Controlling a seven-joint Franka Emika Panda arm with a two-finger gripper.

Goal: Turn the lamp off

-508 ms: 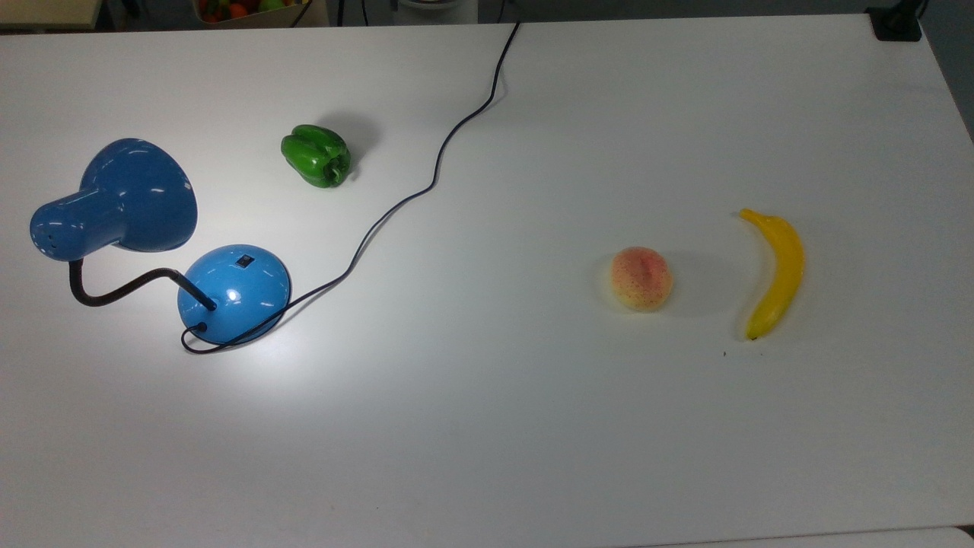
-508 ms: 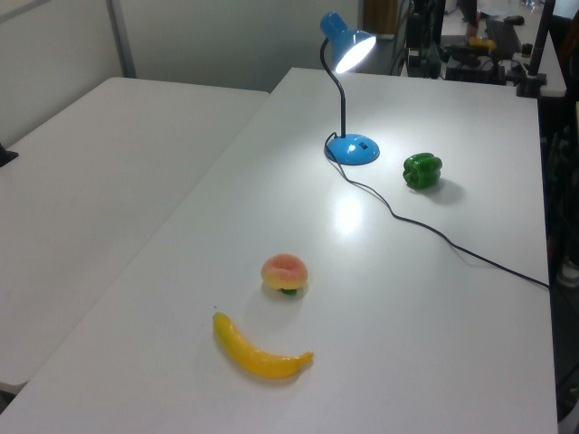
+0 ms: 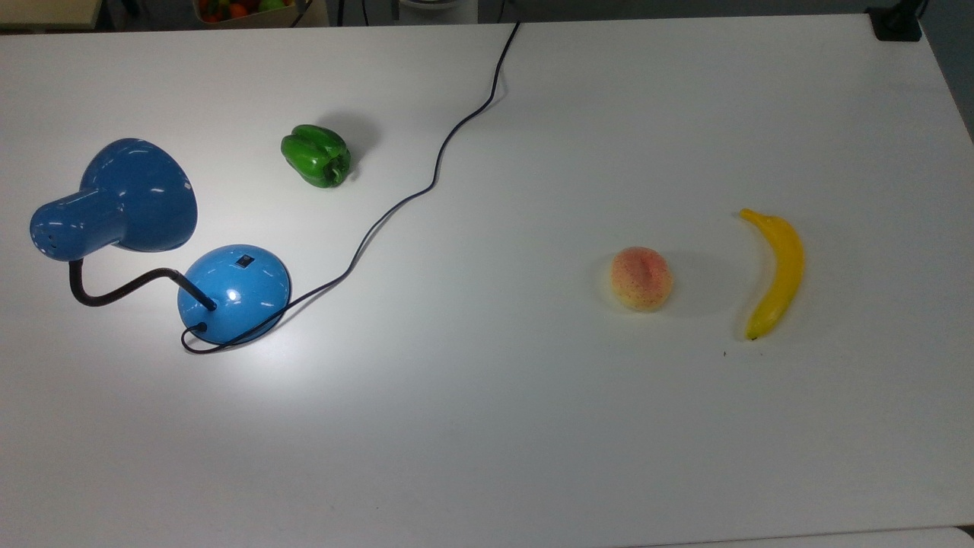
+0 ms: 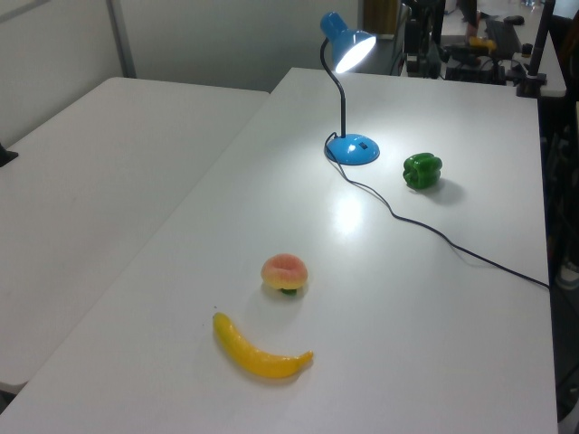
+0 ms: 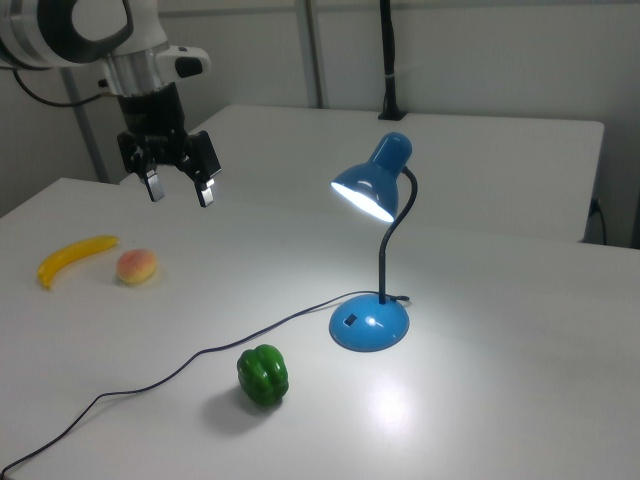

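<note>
Nothing on the table [image 3: 487,426] has moved since half a second ago: the lamp [image 3: 234,291], the green pepper [image 3: 316,155], the peach [image 3: 641,278] and the banana [image 3: 775,272] all lie in the same places in the top view and the left view.

The lamp stands at the top view's left, and it is lit; a bright patch lies on the table just beside its round base. The small dark switch [image 5: 350,321] sits on the base, on the side toward the pepper. In the right view the claw [image 5: 179,190] hangs in the air with its two fingers apart, holding nothing, above the table and well apart from the lamp.

I think the risks are these: the light base may slide if the push comes from the side, and the cord [image 3: 426,186] lies across the way and could catch.
</note>
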